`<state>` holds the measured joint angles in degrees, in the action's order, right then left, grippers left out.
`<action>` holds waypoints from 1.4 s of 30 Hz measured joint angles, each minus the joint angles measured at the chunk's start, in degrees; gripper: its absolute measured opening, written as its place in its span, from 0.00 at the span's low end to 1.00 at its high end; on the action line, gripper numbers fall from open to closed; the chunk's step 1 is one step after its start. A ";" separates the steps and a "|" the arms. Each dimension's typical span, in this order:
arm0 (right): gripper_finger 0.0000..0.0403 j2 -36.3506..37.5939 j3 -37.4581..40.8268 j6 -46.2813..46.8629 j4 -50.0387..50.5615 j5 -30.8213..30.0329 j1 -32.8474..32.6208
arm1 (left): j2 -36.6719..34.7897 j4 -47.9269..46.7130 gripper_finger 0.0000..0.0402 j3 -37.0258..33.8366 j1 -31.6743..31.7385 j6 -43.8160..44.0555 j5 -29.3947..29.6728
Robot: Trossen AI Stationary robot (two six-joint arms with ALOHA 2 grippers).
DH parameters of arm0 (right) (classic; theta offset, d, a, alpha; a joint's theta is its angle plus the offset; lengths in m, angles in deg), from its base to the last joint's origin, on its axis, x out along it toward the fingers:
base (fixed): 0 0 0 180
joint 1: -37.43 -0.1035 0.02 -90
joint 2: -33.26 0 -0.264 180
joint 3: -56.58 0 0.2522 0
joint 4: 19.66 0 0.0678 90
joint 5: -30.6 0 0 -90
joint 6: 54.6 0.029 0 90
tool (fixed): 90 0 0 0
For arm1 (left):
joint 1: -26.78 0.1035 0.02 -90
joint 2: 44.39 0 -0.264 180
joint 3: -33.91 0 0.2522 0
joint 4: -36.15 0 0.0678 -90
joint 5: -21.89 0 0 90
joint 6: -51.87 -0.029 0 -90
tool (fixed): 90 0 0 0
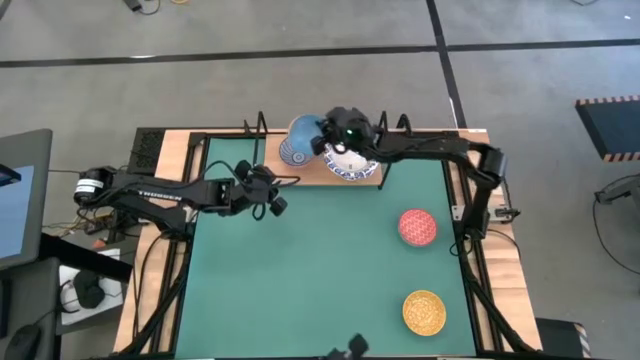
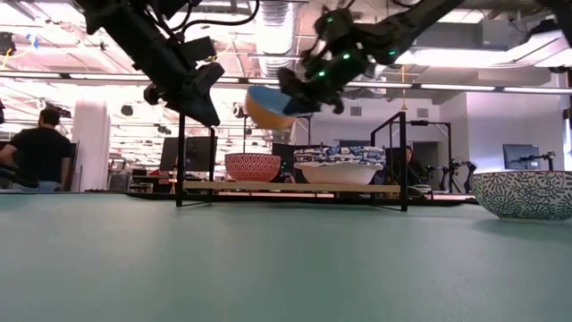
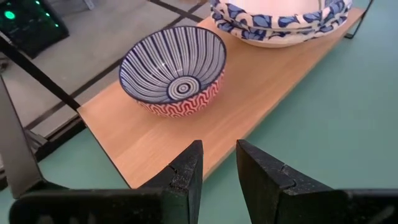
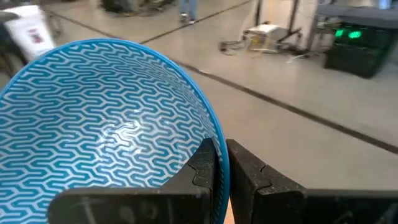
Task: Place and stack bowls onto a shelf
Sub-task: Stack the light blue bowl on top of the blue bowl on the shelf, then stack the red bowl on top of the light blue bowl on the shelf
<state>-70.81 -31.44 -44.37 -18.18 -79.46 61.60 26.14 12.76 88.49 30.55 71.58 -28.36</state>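
Observation:
My right gripper is shut on a light blue bowl with a zigzag pattern inside. It holds the bowl in the air above the left part of the wooden shelf. Below it on the board stands a bowl striped blue inside and red outside. Beside that stands a stack of wide blue-and-white bowls. My left gripper is open and empty. It hangs over the green mat just in front of the shelf's left end. A red bowl and a yellow-gold bowl rest on the mat. My right gripper pinches the light blue bowl's rim, one finger inside the bowl and one outside. The fingers come from the table's right side. The bowl is lifted clear of the shelf and tilted, above the striped bowl.
The shelf's black wire posts stand at its ends. A patterned bowl shows at the right in the low view. The middle and left of the green mat are free room. People show in the room beyond the table.

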 joint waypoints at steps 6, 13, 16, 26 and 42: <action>0.11 -7.83 -9.46 -1.49 9.89 2.90 0.00 | 0.00 0.16 0.21 0.00 1.70 -1.47 0.09; 0.11 -11.60 -15.24 -1.72 17.22 6.35 0.75 | 0.00 0.14 0.21 0.00 3.52 -2.15 0.10; 0.13 -11.59 -15.45 -1.66 16.85 6.70 1.15 | 0.00 0.31 0.21 0.00 4.43 -2.61 0.02; 0.30 -11.49 -15.45 0.91 19.70 11.37 3.28 | 0.00 5.67 0.21 0.00 7.01 -5.48 -1.32; 0.29 -8.67 -14.65 -6.71 26.27 10.81 -0.85 | 0.05 14.26 0.21 -0.08 11.11 -14.57 -6.33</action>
<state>-79.49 -46.09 -51.08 8.09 -68.66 60.75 26.18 27.02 88.42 41.66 57.02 -34.69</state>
